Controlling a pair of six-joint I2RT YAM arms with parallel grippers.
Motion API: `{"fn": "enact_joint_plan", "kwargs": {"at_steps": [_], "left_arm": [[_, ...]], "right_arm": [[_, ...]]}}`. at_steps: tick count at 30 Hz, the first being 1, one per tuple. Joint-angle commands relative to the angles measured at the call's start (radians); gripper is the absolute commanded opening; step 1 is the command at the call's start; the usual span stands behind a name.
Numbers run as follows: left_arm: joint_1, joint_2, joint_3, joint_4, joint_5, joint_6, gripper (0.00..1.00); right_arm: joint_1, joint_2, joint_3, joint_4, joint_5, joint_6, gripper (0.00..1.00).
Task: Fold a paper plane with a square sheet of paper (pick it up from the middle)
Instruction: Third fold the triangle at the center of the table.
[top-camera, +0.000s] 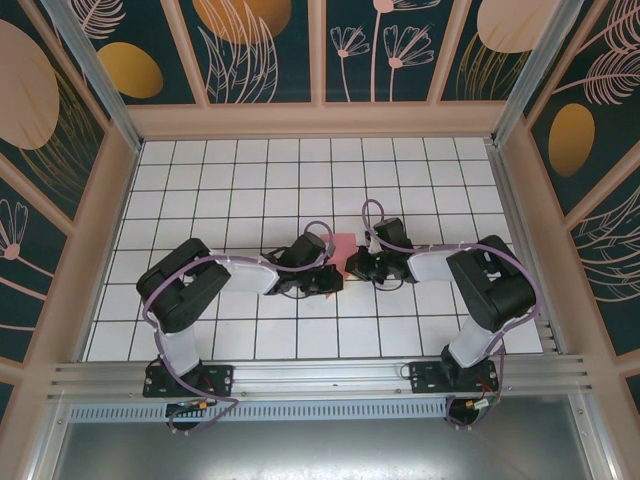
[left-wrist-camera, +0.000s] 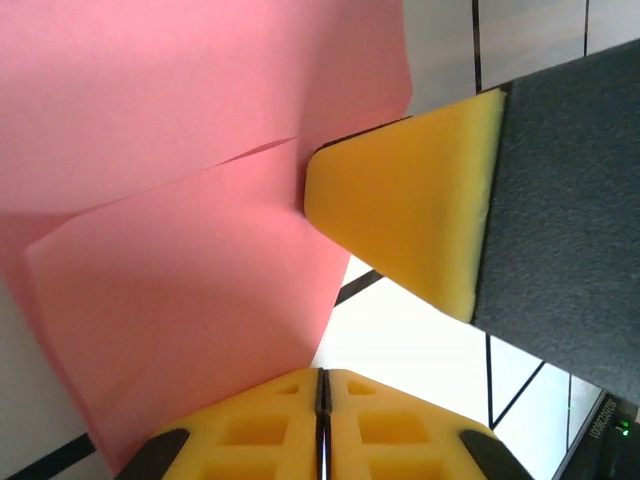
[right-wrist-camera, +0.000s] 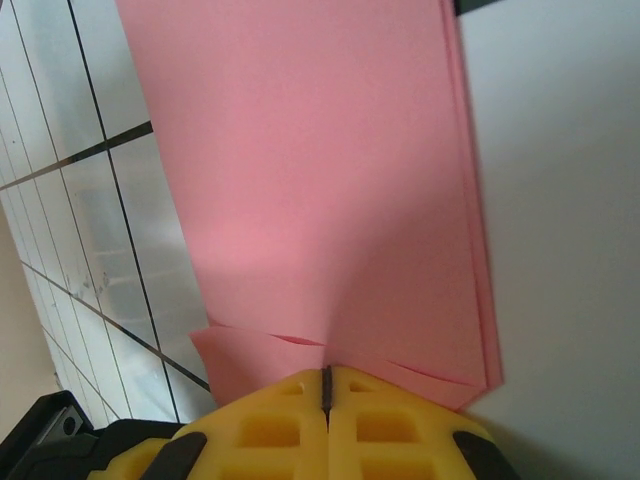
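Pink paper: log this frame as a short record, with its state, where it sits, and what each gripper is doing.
pink paper: folded, layers overlapping
position: mid-table, between the two grippers
right gripper: shut, pinching the paper's near edge
left gripper: slightly open at the paper's edge; whether it holds the paper is unclear
table: white grid tiles

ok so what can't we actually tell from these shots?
Top view: the paper is mostly covered by the left gripper and right gripper; fold shape unreadable, too small.
Left wrist: paper runs off the top and left edges; a yellow finger of the right gripper hides where the crease ends.
Right wrist: paper cut by the top edge; its pinched end sits behind the fingers, layer count unclear.
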Motion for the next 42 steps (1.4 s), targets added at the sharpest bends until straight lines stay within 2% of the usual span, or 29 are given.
{"fn": "enact_joint_plan", "kwargs": {"at_steps": [1,8,17,23,28,31,36,42], "left_arm": [[-0.001,-0.020,-0.057,-0.078,-0.043,0.009,0.10],[0.000,-0.051,-0.138,-0.060,-0.021,0.013,0.10],[-0.001,-0.056,-0.136,-0.057,-0.023,0.017,0.09],[0.000,-0.053,-0.129,-0.065,-0.027,0.019,0.09],[0.000,-0.057,-0.127,-0.082,-0.041,0.023,0.08],[-0.001,-0.057,-0.130,-0.098,-0.057,0.028,0.05],[-0.001,-0.055,-0.146,-0.097,-0.065,0.031,0.04],[-0.002,-0.048,-0.153,-0.097,-0.070,0.038,0.04]], "right_arm": [[-0.010,0.010,-0.002,-0.092,0.117,-0.022,0.00],[-0.014,-0.021,0.025,-0.102,0.105,-0.037,0.00],[0.012,-0.152,-0.013,-0.015,-0.002,-0.001,0.00],[0.063,-0.093,-0.049,0.094,-0.027,0.061,0.00],[0.067,-0.011,-0.050,0.129,-0.014,0.063,0.00],[0.047,0.017,-0.049,0.118,0.008,0.040,0.00],[-0.053,0.028,-0.050,0.095,0.029,-0.011,0.00],[-0.155,0.030,-0.036,0.094,-0.007,-0.035,0.00]]}}
